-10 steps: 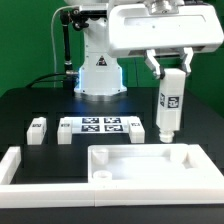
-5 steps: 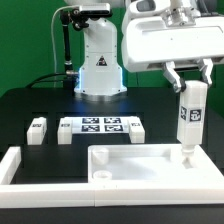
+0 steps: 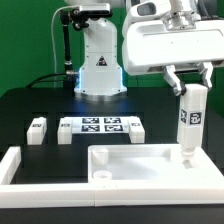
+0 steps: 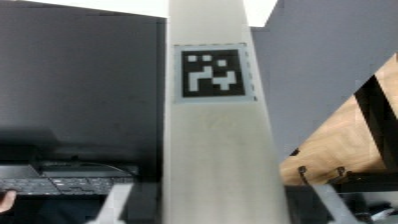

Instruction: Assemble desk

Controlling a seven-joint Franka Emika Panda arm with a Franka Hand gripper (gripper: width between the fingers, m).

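My gripper [image 3: 188, 82] is shut on a white leg block [image 3: 190, 118] with a black-and-white tag, held upright. Its lower end is at the far right corner of the white rimmed tabletop panel [image 3: 150, 166], which lies at the front of the table. In the wrist view the leg block [image 4: 217, 130] fills the middle and its tag faces the camera; pale grey fingers [image 4: 157, 205] flank it. Three more leg blocks lie on the black table: one [image 3: 37, 130] at the exterior view's left, one [image 3: 66, 131] beside the marker board, one [image 3: 135, 128] at the board's other end.
The marker board [image 3: 100, 126] lies flat between the leg blocks. A long low white border wall [image 3: 20, 165] runs along the front and left. The robot base [image 3: 98, 70] stands at the back.
Since a second ago my gripper carried the leg block toward the exterior view's right and lowered it toward the tabletop's far right corner. Over the last half second the leg block sank slightly.
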